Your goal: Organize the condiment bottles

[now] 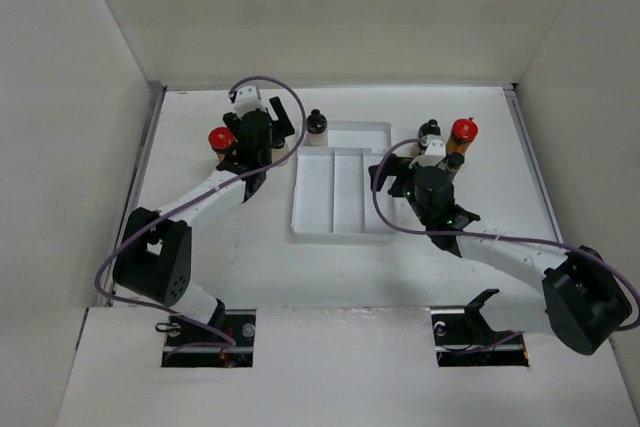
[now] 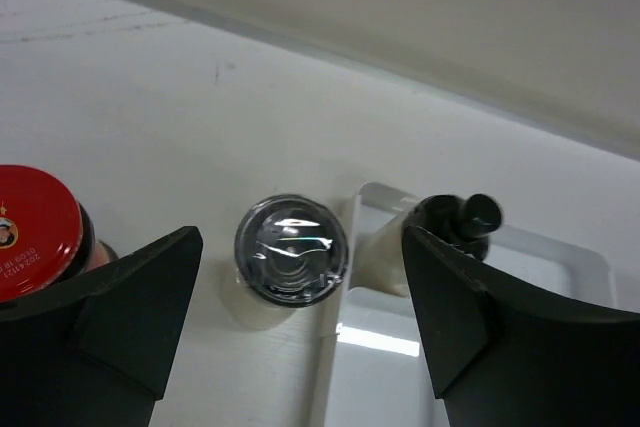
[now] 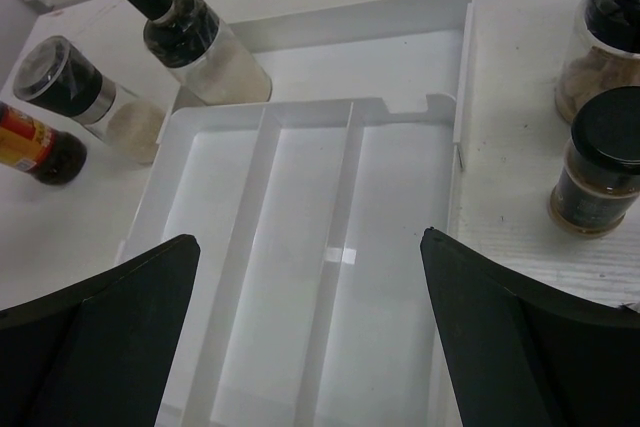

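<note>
**Condiment bottles.** Six can be counted, all upright; a seventh cannot be confirmed.

- slim black-capped bottle (image 3: 190, 37), pale contents: at the tray's upper left corner. It appears to stand in the rear cross compartment, at its left end, but this is not certain.
- clear-topped bottle (image 3: 62, 77), black collar: on the tabletop (image 1: 260, 257), just beside that same tray corner, outside the rim.
- left red-capped bottle (image 1: 221, 139), amber: on the tabletop further left, in the upper left of the top view.
- right red-capped bottle (image 1: 463, 131): on the tabletop in the upper right of the top view, apart from the tray.
- dark jar (image 3: 605, 162) and brown jar (image 3: 612, 17), both black-capped: on the tabletop right of the tray, near each other.

**Progress (judged).** Early. At most one bottle is housed. Five remain outside, in two groups flanking the tray.

**Container.** white divided tray (image 1: 340, 192), centre of the top view. Its three long compartments are bare. The cross compartment holds the slim bottle at most.

**Hands.**

- left hand (image 2: 300, 237): poised over the clear-topped bottle, fingers parted to either side of it, touching and holding nothing.
- right hand (image 3: 310, 237): spread wide above the long compartments, empty.
</note>
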### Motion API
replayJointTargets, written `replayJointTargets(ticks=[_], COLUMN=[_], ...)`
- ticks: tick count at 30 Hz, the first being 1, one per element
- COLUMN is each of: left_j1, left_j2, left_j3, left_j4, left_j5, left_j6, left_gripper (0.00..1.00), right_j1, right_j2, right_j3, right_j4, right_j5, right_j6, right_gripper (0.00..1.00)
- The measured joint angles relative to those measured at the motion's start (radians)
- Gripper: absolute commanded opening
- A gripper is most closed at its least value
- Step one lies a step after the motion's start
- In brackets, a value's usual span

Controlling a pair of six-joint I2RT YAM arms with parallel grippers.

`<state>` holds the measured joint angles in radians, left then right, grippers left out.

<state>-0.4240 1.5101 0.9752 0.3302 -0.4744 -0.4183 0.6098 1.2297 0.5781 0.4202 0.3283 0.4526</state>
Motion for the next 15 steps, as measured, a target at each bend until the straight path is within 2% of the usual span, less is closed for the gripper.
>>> replayJointTargets(ticks=[11,15], left_j1=[0.042,0.049], left_j2=[0.189,0.234], left_j3=[0.030,0.073], left_j4=[-0.051,-0.049], left_j5=[0.095,0.104], left_j6=[0.003,0.011], left_gripper=[0.84,0.79], right_j1=[0.000,0.000], right_j2=[0.028,0.045], right_j3=[0.001,0.001], right_j4=[0.000,0.000], right_j5=[-0.014,-0.015], right_j6=[-0.001,-0.001], right_gripper=[1.00,1.00])
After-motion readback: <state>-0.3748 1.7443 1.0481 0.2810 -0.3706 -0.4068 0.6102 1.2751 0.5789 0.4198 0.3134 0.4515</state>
